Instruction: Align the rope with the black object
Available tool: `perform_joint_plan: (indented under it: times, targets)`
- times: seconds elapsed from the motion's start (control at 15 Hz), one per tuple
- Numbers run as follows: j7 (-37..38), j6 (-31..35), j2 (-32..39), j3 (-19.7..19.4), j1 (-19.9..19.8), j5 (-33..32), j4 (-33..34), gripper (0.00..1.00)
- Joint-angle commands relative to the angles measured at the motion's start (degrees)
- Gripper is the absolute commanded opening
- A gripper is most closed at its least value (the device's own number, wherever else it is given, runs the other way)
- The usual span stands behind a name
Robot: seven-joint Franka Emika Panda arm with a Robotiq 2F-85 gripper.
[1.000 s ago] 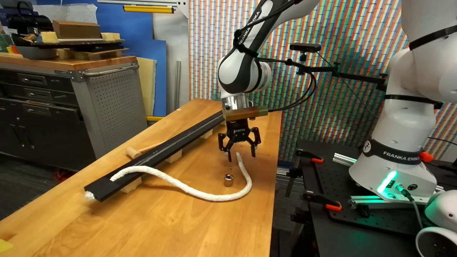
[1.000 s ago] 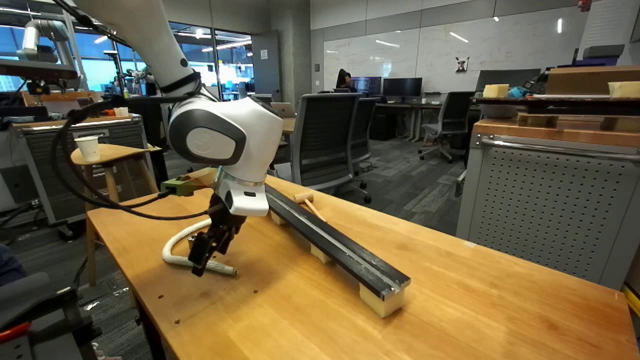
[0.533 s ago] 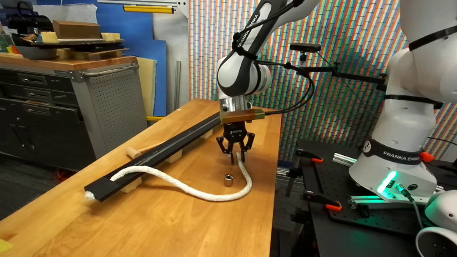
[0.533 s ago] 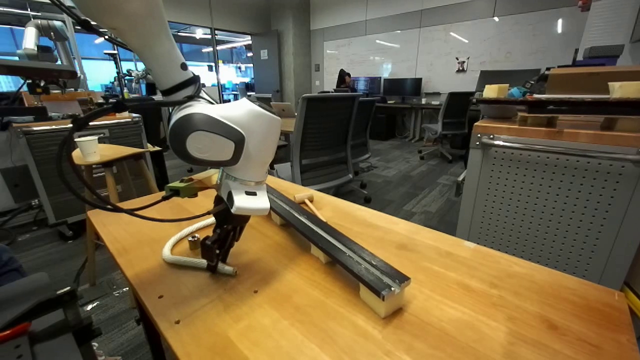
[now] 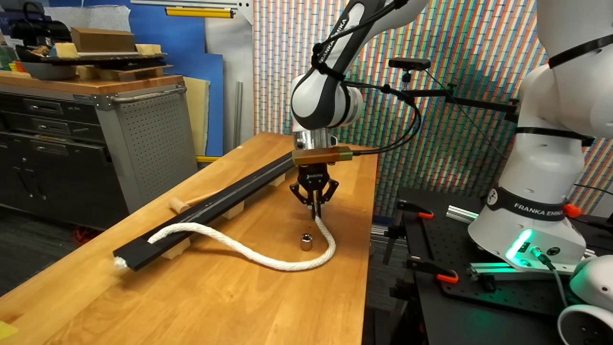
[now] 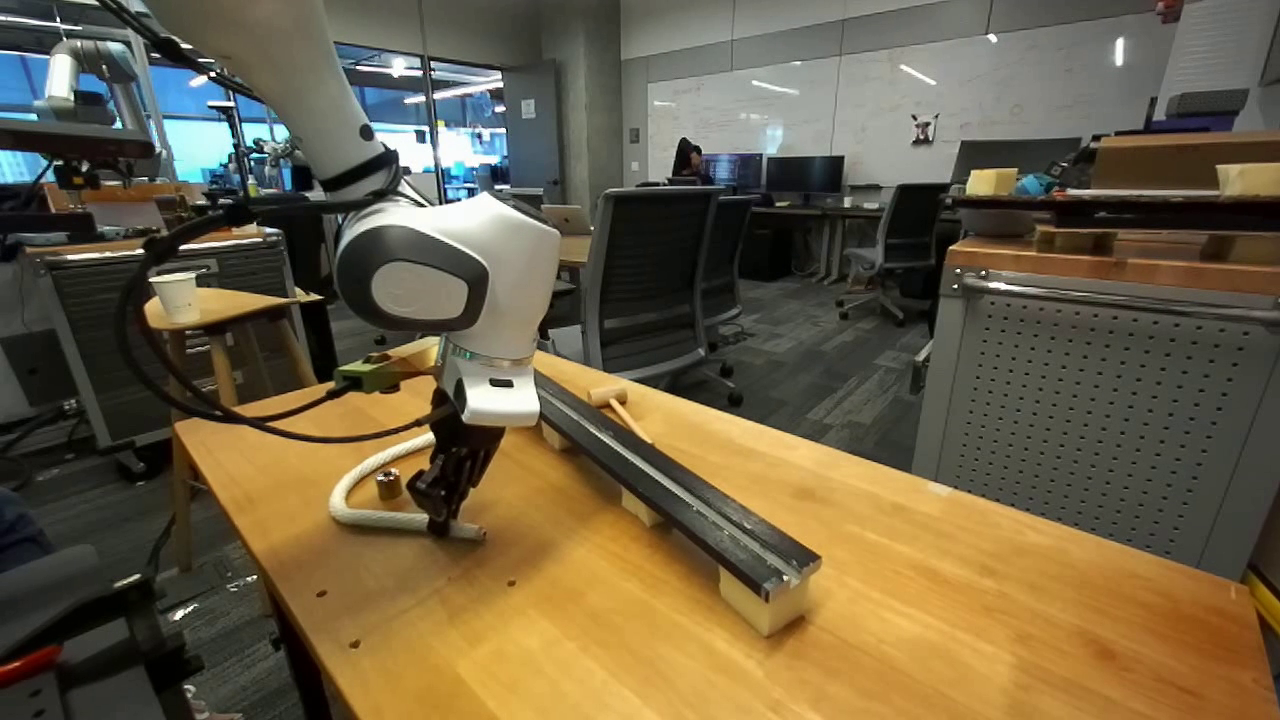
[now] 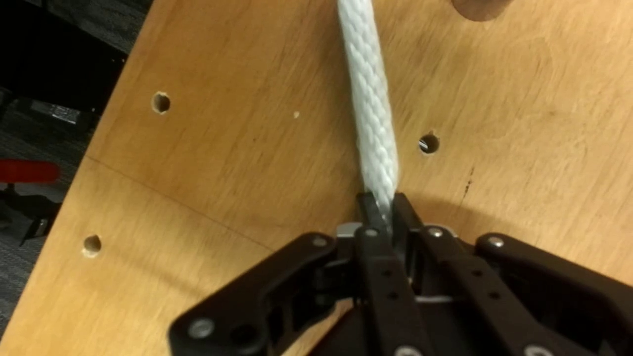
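Note:
The rope (image 5: 268, 260) is white and braided, and curves across the wooden table in an S. One end meets the near end of the black object (image 5: 230, 194), a long straight bar; a frayed white tuft shows at the bar's tip. Near the rope's other end, my gripper (image 5: 317, 213) points down and is shut on it. In an exterior view a short stub of rope pokes out past the gripper (image 6: 440, 528), low over the table. The wrist view shows the rope (image 7: 370, 89) running up from between the fingertips. The bar (image 6: 670, 475) lies apart from the gripper.
Within the rope's bend stands a small metal socket (image 5: 306, 242). Light blocks (image 6: 763, 600) prop the bar above the table. Behind the bar lies a wooden mallet (image 6: 608, 397). Orange-tipped clamps (image 5: 448, 278) sit on the robot's stand beyond the table edge.
The gripper came down over the rope's loose end and its fingers closed on it. That end has shifted slightly toward the bar; the far part of the rope stays put.

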Motion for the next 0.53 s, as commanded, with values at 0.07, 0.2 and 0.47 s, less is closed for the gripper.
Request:
perform_joint_plan:
  times: [0.07, 0.2, 0.47]
  targets:
    - [1.51, -2.31, -2.00, -0.71, 0.00, -0.94, -0.64, 0.03]
    - [1.04, -4.96, -3.31, -0.78, -0.35, -1.10, -0.60, 0.03]
    - [1.01, -8.11, -6.92, -0.97, -0.34, -1.80, -0.65, 0.03]
